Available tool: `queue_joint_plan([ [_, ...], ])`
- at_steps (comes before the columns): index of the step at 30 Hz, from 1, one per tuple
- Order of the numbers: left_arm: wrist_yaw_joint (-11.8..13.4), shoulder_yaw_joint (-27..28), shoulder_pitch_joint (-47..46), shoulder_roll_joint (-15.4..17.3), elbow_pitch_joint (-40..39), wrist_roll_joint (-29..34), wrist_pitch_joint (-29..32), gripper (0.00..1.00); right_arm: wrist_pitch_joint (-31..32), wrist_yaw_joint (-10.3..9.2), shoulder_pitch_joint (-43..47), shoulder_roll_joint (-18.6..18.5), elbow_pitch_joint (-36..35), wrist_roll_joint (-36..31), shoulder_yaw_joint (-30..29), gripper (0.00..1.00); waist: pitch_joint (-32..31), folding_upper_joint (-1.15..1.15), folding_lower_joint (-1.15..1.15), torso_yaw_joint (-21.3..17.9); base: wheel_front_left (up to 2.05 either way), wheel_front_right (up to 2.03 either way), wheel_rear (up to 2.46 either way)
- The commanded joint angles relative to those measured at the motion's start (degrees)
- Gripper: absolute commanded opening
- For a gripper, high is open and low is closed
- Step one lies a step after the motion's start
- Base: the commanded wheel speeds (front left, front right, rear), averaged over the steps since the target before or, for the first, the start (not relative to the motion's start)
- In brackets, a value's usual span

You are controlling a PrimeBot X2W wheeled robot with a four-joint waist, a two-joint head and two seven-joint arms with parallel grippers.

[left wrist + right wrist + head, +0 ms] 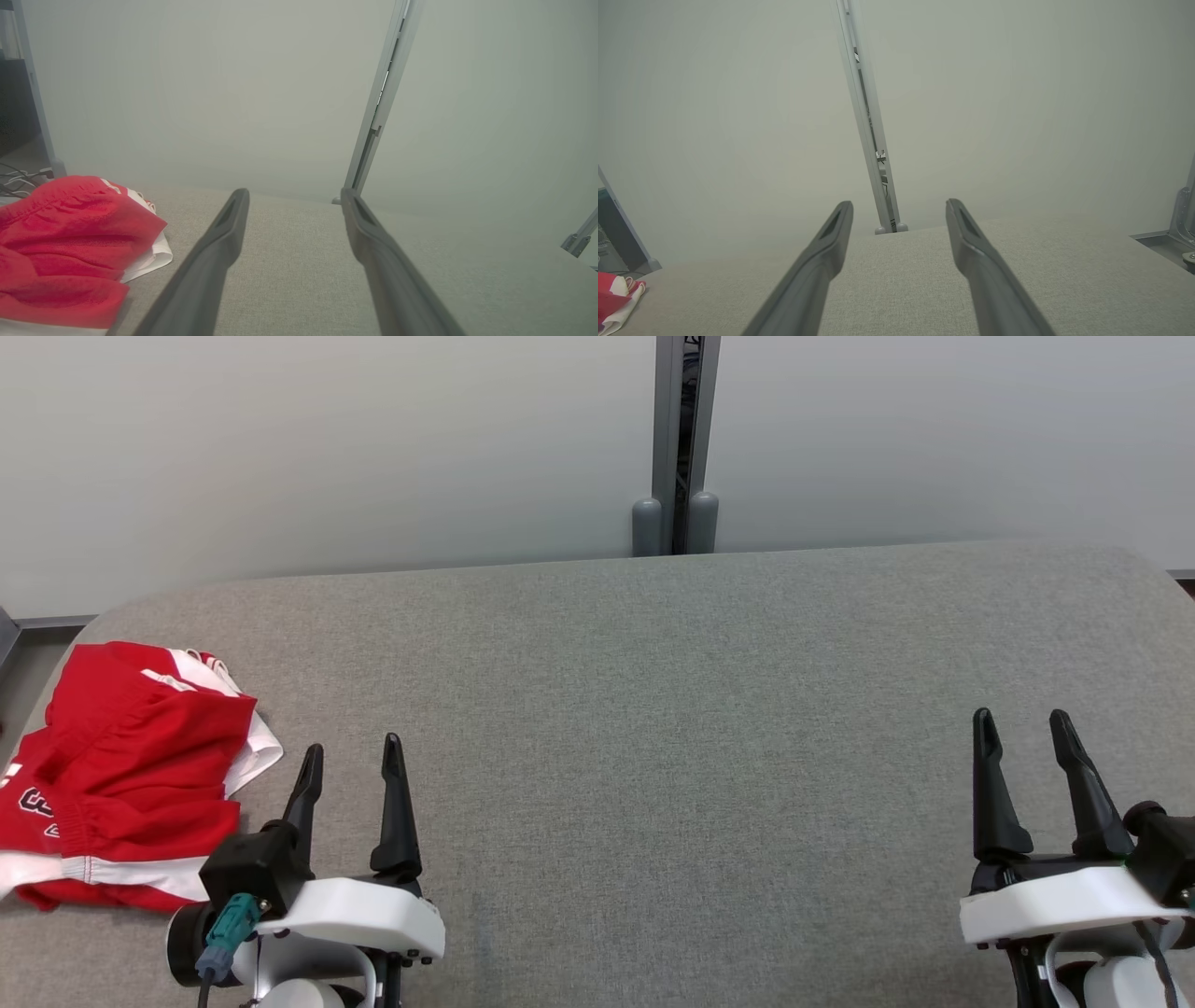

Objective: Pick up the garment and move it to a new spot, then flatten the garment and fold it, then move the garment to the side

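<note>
The red-and-white fabric garment (131, 775) lies on the grey cloth-covered table (653, 709) at the frame's lower left, just left of the black two-fingered left gripper (354, 747), with the black two-fingered right gripper (1020, 716) well apart at lower right and pale wall panels (327, 448) behind the table.

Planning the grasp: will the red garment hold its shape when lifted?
Probably not: the red garment lies in soft folds, so it should droop when pinched. It looks thin, so likely light. Pushed on the grey table, it may bunch.
</note>
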Motion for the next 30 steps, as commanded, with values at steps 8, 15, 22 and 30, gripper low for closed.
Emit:
queue_joint_plan([
  [8, 0.12, -1.14, 0.93, 0.37, 2.05, 3.25, -1.88, 1.0, -0.94, 0.26, 0.2, -0.57, 3.47, -3.36, 0.99, 1.0, -0.32, 0.0, 0.0, -0.17, 0.0, 0.0, 0.0],
  [15, -0.1, -1.04, 1.89, 0.37, 4.56, 3.83, -3.15, 1.0, -1.41, 0.27, -0.13, -0.6, 7.09, -4.64, 1.78, 1.0, -0.61, 0.0, 0.0, -0.39, 0.0, 0.0, 0.0],
  [22, 0.25, -1.79, 2.36, 0.4, 5.3, 5.86, -4.33, 1.0, -1.86, 0.28, -0.58, -0.65, 7.96, -7.14, 1.93, 1.0, -0.79, 0.0, 0.0, -0.74, 0.0, 0.0, 0.0],
  [30, 0.79, -2.82, 3.11, 0.44, 4.98, 7.78, -5.6, 1.0, -2.3, 0.29, -0.71, -0.69, 7.92, -10.01, 1.53, 1.0, -0.92, 0.0, 0.0, -0.91, 0.0, 0.0, 0.0],
])
